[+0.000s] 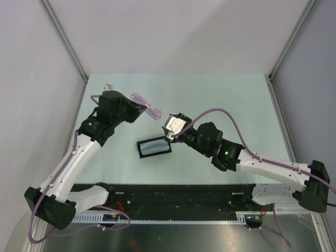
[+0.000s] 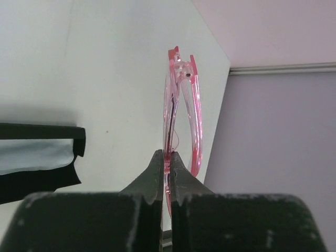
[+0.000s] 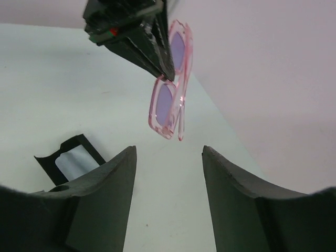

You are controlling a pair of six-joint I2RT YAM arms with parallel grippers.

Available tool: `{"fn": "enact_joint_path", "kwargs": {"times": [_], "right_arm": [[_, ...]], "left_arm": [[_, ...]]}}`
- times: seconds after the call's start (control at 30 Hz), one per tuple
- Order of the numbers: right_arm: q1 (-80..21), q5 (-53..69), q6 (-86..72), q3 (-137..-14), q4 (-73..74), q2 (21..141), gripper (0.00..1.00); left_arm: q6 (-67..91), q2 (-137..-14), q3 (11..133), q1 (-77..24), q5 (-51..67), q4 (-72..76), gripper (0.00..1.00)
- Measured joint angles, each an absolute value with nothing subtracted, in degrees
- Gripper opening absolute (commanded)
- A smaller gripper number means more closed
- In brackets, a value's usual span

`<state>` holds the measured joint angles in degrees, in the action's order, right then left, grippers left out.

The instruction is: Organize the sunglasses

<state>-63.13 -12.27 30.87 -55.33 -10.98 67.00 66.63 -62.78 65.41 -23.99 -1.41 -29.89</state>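
Note:
My left gripper [image 1: 140, 107] is shut on the bridge of the sunglasses [image 1: 147, 106] and holds them up above the table. They have a pale pink frame and purple lenses. In the left wrist view the gripper [image 2: 167, 159] pinches the frame edge-on, with the sunglasses [image 2: 181, 107] folded. My right gripper [image 1: 169, 126] is open and empty, close to the right of the sunglasses. In the right wrist view the gripper [image 3: 168, 155] points at the hanging sunglasses [image 3: 170, 89], a short way off.
A black oblong case [image 1: 154, 147] lies open on the table with a pale blue cloth [image 1: 155, 146] inside, below both grippers. It also shows in the left wrist view [image 2: 39, 160] and the right wrist view [image 3: 71, 157]. Grey walls enclose the table.

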Motion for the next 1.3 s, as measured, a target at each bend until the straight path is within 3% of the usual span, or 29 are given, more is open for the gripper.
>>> {"fn": "enact_joint_path", "kwargs": {"times": [0.17,0.43,0.83,1.1,1.3], "right_arm": [[-63.99,-10.81,33.21,-55.16,-14.87,69.97,0.80],[-65.23,-13.65,35.51,-55.16,-21.61,76.62,0.89],[-65.30,-21.54,34.96,-59.07,-23.97,85.60,0.81],[-65.30,-22.15,35.18,-60.77,-24.80,86.30,0.64],[-65.30,-22.06,35.42,-62.39,-23.77,88.64,0.63]], "left_arm": [[66.61,-62.61,65.76,-25.63,-5.26,-32.71,0.01],[66.63,-62.08,66.96,-28.53,-9.21,-34.28,0.00],[66.61,-62.08,66.96,-30.09,-12.47,-35.00,0.00],[66.54,-62.08,66.96,-30.24,-13.41,-35.14,0.00],[66.48,-62.13,66.96,-30.26,-13.41,-35.16,0.00]]}}
